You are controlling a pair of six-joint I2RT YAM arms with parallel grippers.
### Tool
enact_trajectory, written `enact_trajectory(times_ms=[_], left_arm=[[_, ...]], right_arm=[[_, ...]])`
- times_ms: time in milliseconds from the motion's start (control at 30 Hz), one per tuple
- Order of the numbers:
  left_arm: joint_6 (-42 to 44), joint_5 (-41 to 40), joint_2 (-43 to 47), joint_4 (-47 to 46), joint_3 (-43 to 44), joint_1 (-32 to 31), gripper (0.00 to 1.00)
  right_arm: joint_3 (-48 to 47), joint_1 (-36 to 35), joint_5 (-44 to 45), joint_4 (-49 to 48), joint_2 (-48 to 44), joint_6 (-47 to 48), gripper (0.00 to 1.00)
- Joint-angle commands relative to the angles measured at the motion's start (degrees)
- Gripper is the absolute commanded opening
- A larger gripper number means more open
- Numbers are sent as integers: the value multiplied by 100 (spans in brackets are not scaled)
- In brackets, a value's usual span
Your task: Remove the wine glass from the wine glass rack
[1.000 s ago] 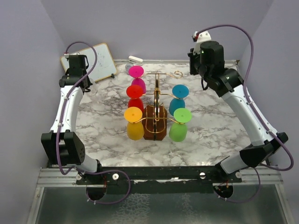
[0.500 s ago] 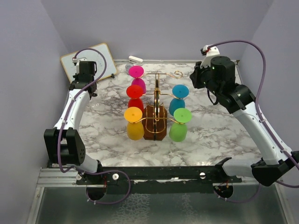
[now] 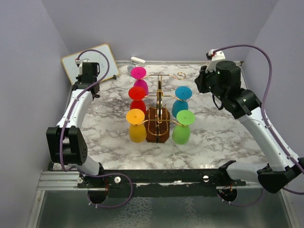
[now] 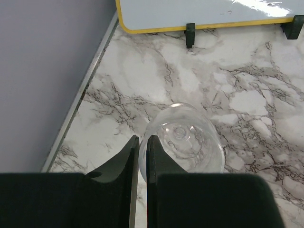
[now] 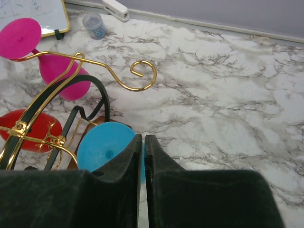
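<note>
The wine glass rack [image 3: 158,102], gold wire on a dark brown wooden base [image 3: 157,127], stands mid-table. Upside-down glasses hang on it: magenta [image 3: 138,72], red [image 3: 137,92], orange [image 3: 135,116], blue [image 3: 183,92] and green [image 3: 185,117]. One curled hook [image 5: 142,71] at the back right is bare. My left gripper [image 4: 142,137] is far left near the whiteboard, shut on the rim of a clear wine glass [image 4: 183,140], one finger inside the bowl. My right gripper [image 5: 143,136] is shut and empty, above and right of the blue glass's foot [image 5: 107,149].
A yellow-framed whiteboard [image 3: 90,59] leans at the back left corner. A white stapler-like item [image 3: 137,61] and a small jar [image 5: 94,23] lie by the back wall. Purple walls close in on three sides.
The left gripper has lowered a little. The right arm has swung outward to the right and its gripper has dropped back from the back wall toward the rack.
</note>
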State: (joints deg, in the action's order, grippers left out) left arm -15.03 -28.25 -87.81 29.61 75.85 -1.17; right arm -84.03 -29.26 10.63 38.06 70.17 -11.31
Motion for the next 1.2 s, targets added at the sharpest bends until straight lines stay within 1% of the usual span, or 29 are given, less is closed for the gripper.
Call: enact_trajectory(times_ms=[0, 33, 133, 267, 333, 500, 600, 733, 833, 867, 933, 967, 1033, 1067, 1133, 1167], left_arm=[[-115, 115, -67, -114, 148, 46, 10], [-124, 155, -62, -119, 144, 57, 11], [-161, 210, -78, -105, 148, 88, 16], [-196, 312, -128, -12, 296, 144, 27], [-219, 304, -113, 9, 306, 145, 35], [-250, 295, 22, 9, 282, 161, 38], [-296, 326, 207, 80, 359, 161, 39], [-293, 459, 719, 55, 468, 161, 39], [-284, 665, 1296, -132, 429, 159, 40], [-289, 861, 1551, -270, 346, 161, 40], [-350, 1630, 2141, -694, -48, 160, 40], [-391, 2210, 2441, -1006, -331, 161, 40], [-614, 3231, 3062, -1582, -917, 158, 39], [-712, 3757, 3320, -1851, -1202, 159, 35], [-836, 4660, 3794, -2285, -1732, 156, 19], [-886, 5111, 4007, -2447, -1965, 156, 10]], right_arm=[[40, 25, 28, -117, -179, -31, 5], [42, 25, 39, -120, -194, -27, 3], [57, 25, 75, -115, -222, -23, 2], [52, 25, 99, -113, -245, -29, 3], [60, 25, 103, -115, -266, -27, 4], [89, 30, 83, -99, -304, -47, 5], [112, 30, 83, -106, -335, -57, 8], [106, 25, 42, -119, -352, -65, 9], [62, 28, -105, -137, -339, -124, 10], [36, 26, -240, -159, -326, -167, 10], [22, 26, -616, -231, -327, -390, 6], [81, 25, -847, -353, -355, -516, 2], [258, 25, -1314, -566, -479, -705, 1], [383, 27, -1564, -720, -633, -720, 1], [706, 25, -2326, -1127, -1011, -602, 1], [916, 25, -2707, -1409, -1269, -493, 7]])
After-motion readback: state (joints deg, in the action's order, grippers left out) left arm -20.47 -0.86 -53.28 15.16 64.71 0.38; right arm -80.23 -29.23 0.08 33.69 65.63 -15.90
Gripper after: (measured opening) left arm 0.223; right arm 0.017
